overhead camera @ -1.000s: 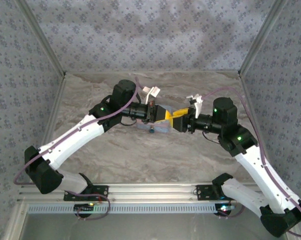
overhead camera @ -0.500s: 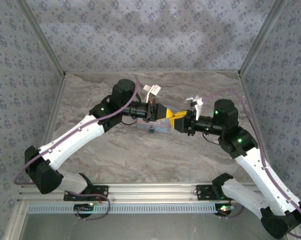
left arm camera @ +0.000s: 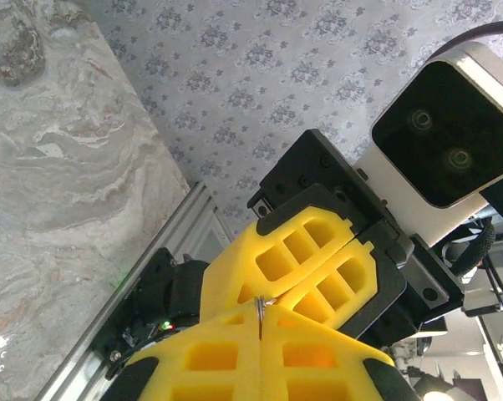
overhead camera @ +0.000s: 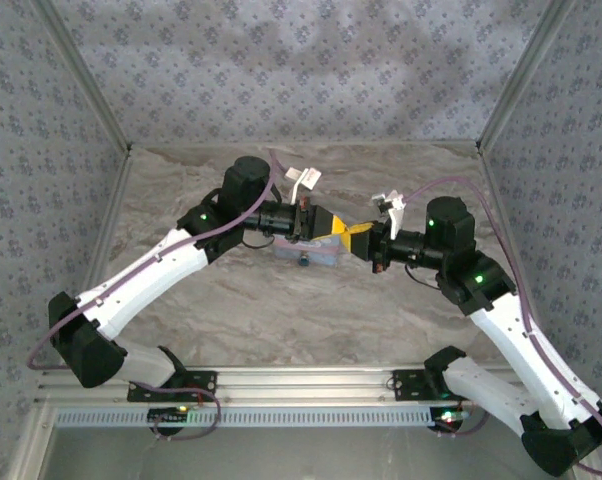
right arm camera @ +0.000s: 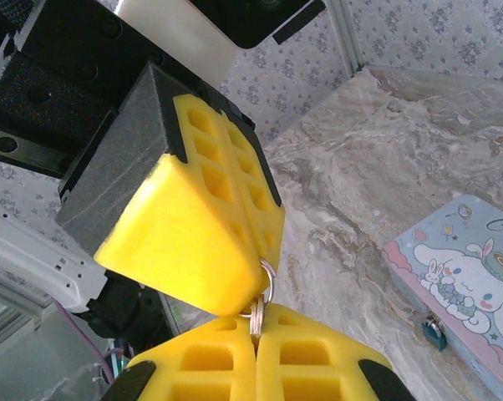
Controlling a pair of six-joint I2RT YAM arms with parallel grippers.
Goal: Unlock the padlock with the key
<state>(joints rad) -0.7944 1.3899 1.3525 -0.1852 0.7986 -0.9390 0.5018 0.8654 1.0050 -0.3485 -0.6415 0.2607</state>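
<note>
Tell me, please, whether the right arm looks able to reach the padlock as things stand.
Probably yes: the padlock hangs uncovered on the front of the tin, near the right end effector. Both end effectors are shut on the key, though, so the left end effector must release first.

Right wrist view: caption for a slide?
Tip to tip, left gripper and right gripper pinch the key and ring; padlock hangs on tin.

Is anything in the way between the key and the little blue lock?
Nothing visible. The key, pinched by the left gripper and right gripper, has just bare table between it and the padlock on the tin.
</note>
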